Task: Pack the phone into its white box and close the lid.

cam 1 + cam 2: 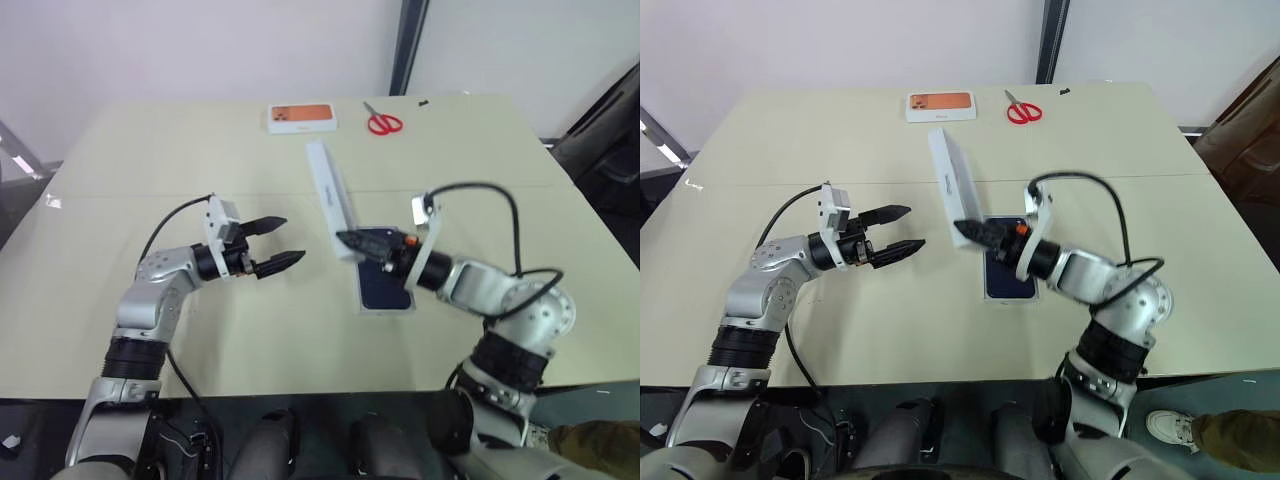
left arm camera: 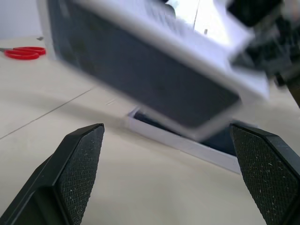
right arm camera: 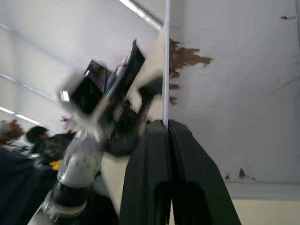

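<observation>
The right gripper (image 1: 345,241) was clamped on the white lid (image 1: 330,192), held tilted above the white box (image 1: 362,304) (phone (image 1: 385,290) inside). The left gripper (image 1: 277,243) hung beside it, fingers spread apart.

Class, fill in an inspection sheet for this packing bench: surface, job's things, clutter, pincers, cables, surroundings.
Surface: beige table, taped seam across.
Job's things: dark navy smartphone lying in shallow white tray; white lid raised, tilted above it.
Clutter: white box with orange picture, red scissors, far edge.
Pincers: left pincer open, empty; right pincer shut on the lid's edge.
Cables: black cable looping over right arm.
Surroundings: pale wall.
</observation>
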`<state>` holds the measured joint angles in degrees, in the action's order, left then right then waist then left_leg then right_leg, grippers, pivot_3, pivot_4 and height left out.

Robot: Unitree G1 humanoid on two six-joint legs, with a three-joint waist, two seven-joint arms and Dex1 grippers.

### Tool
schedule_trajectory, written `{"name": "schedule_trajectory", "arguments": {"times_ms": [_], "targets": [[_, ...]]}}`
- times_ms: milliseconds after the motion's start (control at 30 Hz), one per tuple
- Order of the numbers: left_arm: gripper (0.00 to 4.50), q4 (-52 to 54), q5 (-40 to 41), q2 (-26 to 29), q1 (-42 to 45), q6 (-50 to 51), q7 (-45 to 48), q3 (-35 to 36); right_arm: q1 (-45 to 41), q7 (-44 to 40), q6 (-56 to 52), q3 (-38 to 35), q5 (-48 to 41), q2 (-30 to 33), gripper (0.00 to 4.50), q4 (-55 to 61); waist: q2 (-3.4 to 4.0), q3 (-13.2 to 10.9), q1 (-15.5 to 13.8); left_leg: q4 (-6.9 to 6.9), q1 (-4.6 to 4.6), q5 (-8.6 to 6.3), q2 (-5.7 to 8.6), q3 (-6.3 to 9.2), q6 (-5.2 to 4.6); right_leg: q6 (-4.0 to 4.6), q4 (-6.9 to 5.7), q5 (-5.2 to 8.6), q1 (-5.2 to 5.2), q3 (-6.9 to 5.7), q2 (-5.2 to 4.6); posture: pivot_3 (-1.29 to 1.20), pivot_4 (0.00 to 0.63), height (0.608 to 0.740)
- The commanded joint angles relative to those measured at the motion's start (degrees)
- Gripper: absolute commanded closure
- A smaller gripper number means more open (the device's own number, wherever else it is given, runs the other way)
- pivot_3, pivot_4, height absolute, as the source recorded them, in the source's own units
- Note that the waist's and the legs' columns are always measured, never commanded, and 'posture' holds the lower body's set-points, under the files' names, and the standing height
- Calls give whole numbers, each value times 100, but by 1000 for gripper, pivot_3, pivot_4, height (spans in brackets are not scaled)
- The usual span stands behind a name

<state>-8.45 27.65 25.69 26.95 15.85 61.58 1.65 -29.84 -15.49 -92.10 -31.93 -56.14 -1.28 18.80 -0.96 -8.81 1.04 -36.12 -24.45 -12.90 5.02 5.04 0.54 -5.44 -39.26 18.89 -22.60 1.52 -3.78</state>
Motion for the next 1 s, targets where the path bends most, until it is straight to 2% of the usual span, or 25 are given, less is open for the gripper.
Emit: {"name": "schedule_trajectory", "arguments": {"times_ms": [33, 267, 433, 533, 600, 700, 767, 800, 1000], "targets": [[0, 252, 235, 27, 15, 93, -86, 257, 345, 540, -40, 148, -937, -150, 4441, 471, 0, 1, 11, 0, 1, 0, -1, 1, 0, 0, -2, 0, 0, -1, 0, 0, 150, 734], [0, 391, 331, 12, -54, 203, -172, 319, 720, 1671, 139, 281, -2458, -160, 4441, 361, 3, 1, 25, 2, 1, 0, -3, 0, 0, 0, -4, 0, -2, 0, 3, 0, 150, 734], [0, 578, 371, 33, -224, 322, -114, 228, 1208, 2761, 1093, 1145, -3904, 373, 4441, 343, 3, 1, 15, 0, 1, -1, -2, 0, -2, 0, 2, 0, 3, 1, 1, 0, 150, 734], [754, 603, 500, 68, -254, 555, -44, 227, 1472, 3255, 1672, 1711, -4515, 858, 4500, 325, 3, 1, 18, 0, 2, 0, -3, 1, -2, 0, 2, 0, 4, 0, 2, 0, 150, 734], [1820, 649, 461, 43, -345, 576, -13, 145, 1600, 3469, 2034, 1940, -4713, 1164, 4500, 236, 3, 1, 16, 0, 2, -1, -3, 0, -4, 0, 4, 1, 6, 0, 2, 0, 150, 734], [3190, 773, 424, -30, -489, 581, -11, 9, 1650, 3655, 2529, 2264, -5025, 1542, 4500, 195, 3, 1, 17, -2, 2, -2, -3, -1, -7, 0, 11, 1, 11, -1, 2, 0, 150, 734], [4328, 830, 259, -147, -593, 417, -108, -153, 1649, 3748, 2813, 2408, -5114, 1715, 4500, 97, 3, 1, 15, -2, 2, -2, -5, 0, -7, 0, 11, 1, 12, -2, 3, 0, 150, 734], [4462, 835, 211, -185, -613, 372, -146, -197, 1650, 3768, 2925, 2476, -5144, 1798, 4500, 68, 3, 0, 9, -2, 2, -2, -6, 0, -7, 0, 11, 1, 13, -2, 4, 0, 150, 734], [4462, 584, -329, -517, -546, -9, -421, -605, 1619, 3710, 3382, 2726, -5140, 2160, 4500, -67, 2, 1, -18, -6, 3, -5, -5, -1, -12, -1, 16, 1, 22, -4, 3, 0, 150, 734]]}}
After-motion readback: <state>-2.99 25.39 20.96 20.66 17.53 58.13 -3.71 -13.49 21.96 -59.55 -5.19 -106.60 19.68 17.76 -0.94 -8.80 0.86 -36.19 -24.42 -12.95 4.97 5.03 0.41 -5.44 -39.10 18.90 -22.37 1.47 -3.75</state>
